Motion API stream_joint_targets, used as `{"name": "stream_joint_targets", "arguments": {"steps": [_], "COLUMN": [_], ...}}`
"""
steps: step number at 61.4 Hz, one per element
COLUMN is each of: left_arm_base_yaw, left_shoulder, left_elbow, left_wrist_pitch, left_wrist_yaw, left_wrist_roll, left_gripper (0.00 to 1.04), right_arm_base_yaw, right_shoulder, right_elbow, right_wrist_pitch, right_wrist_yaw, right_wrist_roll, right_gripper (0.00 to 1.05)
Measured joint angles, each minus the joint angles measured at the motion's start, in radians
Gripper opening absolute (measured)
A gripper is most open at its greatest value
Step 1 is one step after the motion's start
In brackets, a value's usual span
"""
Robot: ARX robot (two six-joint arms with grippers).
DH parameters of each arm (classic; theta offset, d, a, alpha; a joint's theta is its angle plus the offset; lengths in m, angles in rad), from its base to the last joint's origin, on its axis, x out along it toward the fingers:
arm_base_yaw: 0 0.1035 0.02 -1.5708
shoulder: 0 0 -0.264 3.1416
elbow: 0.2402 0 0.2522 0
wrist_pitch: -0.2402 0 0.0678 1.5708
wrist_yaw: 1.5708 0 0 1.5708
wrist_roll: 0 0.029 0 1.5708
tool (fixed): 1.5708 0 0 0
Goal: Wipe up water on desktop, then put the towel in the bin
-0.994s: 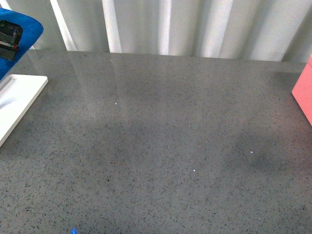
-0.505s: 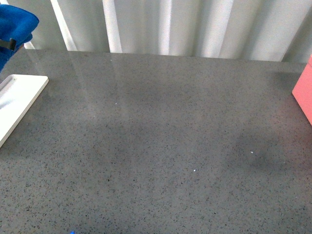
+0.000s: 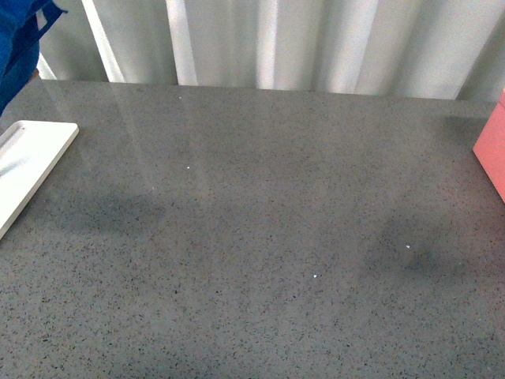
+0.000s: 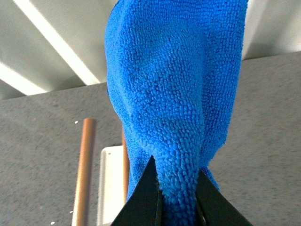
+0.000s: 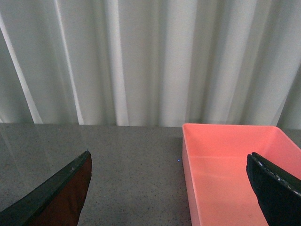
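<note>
Pale pleated curtain (image 3: pixel 316 39) along the back; below it the dark grey speckled desktop (image 3: pixel 260 237), faintly glossy, filling most of the front view.

Far left, upper corner: blue towel (image 3: pixel 17 39) hanging in the air, clear of the desktop, only its edge in frame. Left wrist view: same towel (image 4: pixel 174 84) bunched and draping, fluffy pile plain to see. Left gripper (image 4: pixel 176 172) clamped on a gathered fold of it, black fingers (image 4: pixel 146 193) pressed into the cloth on either side. Beneath the towel, a white tray (image 3: pixel 31 158) lying flat at the left edge of the desktop. Beside the tray in the wrist view, a copper-coloured rod (image 4: pixel 83 169); a second one mostly hidden behind the cloth.

Centre: bare stone, two vaguely darker patches, one near the tray, one right of middle; wet or shadow, cannot tell.

Far right: pink bin (image 3: pixel 493 146) resting on the desktop, cut by the frame. Right wrist view: bin (image 5: pixel 230 141) open-topped, nothing seen inside. Right gripper (image 5: pixel 169 188) with jaws spread wide, gripping nothing, held above desktop and bin.
</note>
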Motion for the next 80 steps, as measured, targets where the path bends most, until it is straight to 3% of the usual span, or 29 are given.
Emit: {"name": "stream_joint_targets", "arguments": {"steps": [4, 18, 29, 37, 56, 60, 62, 65, 73, 80], "left_arm_base_yaw": [-0.033, -0.290, -0.433, -0.481, -0.485, -0.485, -0.485, -0.485, -0.486, -0.486], "left_shoulder": [-0.045, -0.226, -0.228, -0.176, -0.169, -0.169, -0.169, -0.169, -0.169, -0.170], "left_elbow": [-0.026, -0.103, -0.110, -0.103, -0.097, -0.097, -0.097, -0.096, -0.096, -0.096], "left_wrist_pitch": [0.007, 0.097, 0.134, 0.163, 0.164, 0.164, 0.164, 0.165, 0.165, 0.165], "left_wrist_yaw": [0.035, 0.212, 0.243, 0.211, 0.200, 0.200, 0.200, 0.200, 0.200, 0.200], "left_wrist_roll": [-0.031, -0.245, -0.390, -0.446, -0.459, -0.459, -0.460, -0.460, -0.460, -0.460], "left_gripper": [0.05, 0.05, 0.05, 0.05, 0.05, 0.05, 0.05, 0.05, 0.05, 0.05], "right_arm_base_yaw": [0.000, 0.000, 0.000, 0.000, 0.000, 0.008, -0.009, -0.068, -0.306, -0.376], "right_shoulder": [0.000, 0.000, 0.000, 0.000, 0.000, 0.083, 0.159, 0.276, 0.534, 0.722], "right_elbow": [0.000, 0.000, 0.000, 0.000, 0.000, 0.063, 0.103, 0.153, 0.314, 0.395], "right_wrist_pitch": [0.000, 0.000, 0.000, 0.000, 0.000, -0.157, -0.235, -0.257, -0.168, -0.130], "right_wrist_yaw": [0.000, 0.000, 0.000, 0.000, 0.000, 0.080, 0.071, -0.015, -0.441, -0.793], "right_wrist_roll": [0.000, 0.000, 0.000, 0.000, 0.000, 0.059, 0.081, 0.085, 0.073, 0.083], "right_gripper": [0.98, 0.98, 0.98, 0.98, 0.98, 0.98, 0.98, 0.98, 0.98, 0.98]}}
